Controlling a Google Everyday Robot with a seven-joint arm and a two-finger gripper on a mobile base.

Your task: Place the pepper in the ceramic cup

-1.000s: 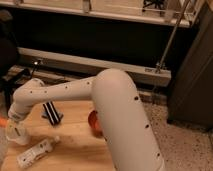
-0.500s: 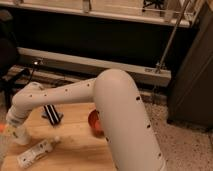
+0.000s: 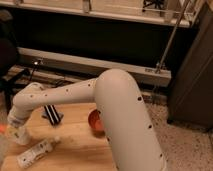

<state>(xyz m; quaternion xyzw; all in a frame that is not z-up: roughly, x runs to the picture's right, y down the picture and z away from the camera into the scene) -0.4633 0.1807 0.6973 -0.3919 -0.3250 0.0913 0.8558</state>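
Observation:
My gripper [image 3: 15, 131] is at the far left of the wooden table [image 3: 75, 145], at the end of the white arm [image 3: 65, 95] that reaches across from the right. A white to cream cylindrical shape [image 3: 20, 137] sits right under it; it looks like the ceramic cup, but I cannot separate it from the gripper. A small orange-red bit [image 3: 2, 129] shows at the left edge of the view, beside the gripper; it may be the pepper. I cannot tell whether it is held.
A long white bottle with a label [image 3: 35, 153] lies on the table just right of and below the gripper. A black striped object [image 3: 53, 114] stands behind it. A round orange-red bowl [image 3: 93, 120] sits mid-table, partly hidden by the arm.
The wrist end of the arm has moved a little sideways at the far left. The bottle, the bowl and the striped object have not moved.

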